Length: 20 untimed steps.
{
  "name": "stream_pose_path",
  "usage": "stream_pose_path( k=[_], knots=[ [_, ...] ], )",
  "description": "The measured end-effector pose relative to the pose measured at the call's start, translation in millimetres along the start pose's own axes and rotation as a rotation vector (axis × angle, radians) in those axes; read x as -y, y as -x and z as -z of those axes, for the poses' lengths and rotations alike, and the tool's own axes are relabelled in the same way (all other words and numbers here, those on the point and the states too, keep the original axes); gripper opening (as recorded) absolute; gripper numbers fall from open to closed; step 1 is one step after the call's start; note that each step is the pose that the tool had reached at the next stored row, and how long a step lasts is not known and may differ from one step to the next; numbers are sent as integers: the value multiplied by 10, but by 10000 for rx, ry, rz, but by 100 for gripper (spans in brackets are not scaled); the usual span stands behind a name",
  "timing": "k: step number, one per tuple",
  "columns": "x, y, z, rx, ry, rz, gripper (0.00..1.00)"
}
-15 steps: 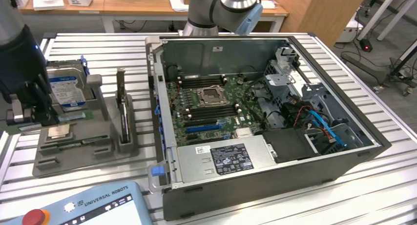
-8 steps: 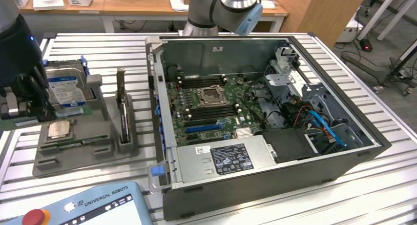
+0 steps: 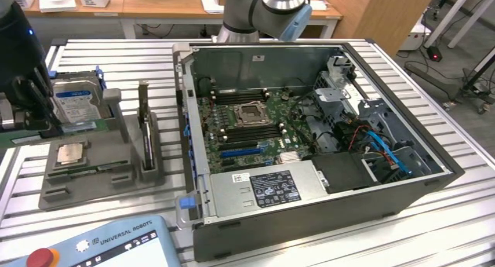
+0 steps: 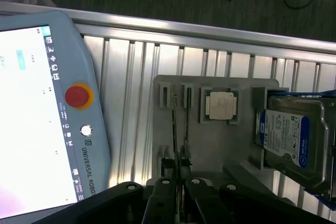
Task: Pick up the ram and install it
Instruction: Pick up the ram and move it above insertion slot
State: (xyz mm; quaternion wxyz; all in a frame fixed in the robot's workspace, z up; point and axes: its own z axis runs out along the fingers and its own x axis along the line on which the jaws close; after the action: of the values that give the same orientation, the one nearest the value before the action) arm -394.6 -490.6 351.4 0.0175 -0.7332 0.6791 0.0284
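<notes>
Ram (image 3: pixel 77 173) stands on edge in a slot of the tray (image 3: pixel 85 191), on the side nearest the exterior camera, just beside the CPU (image 3: pixel 71 153). Hard drive (image 3: pixel 77 102) is at the tray's far end. Card (image 3: pixel 145 128) is upright on the exterior view's right of the tray. Gripper (image 4: pixel 179 187) hangs over the tray, jaws closed on another ram stick. Case (image 3: pixel 444 171) lies open beside the tray. Pendant (image 4: pixel 37 119) rests near the tray.
</notes>
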Motion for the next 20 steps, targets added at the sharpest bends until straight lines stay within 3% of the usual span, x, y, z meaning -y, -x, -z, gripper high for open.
stream_pose_path(
  k=[20],
  knots=[
    [-1, 3, 57, 15, -74, -1127, 13]
  ],
)
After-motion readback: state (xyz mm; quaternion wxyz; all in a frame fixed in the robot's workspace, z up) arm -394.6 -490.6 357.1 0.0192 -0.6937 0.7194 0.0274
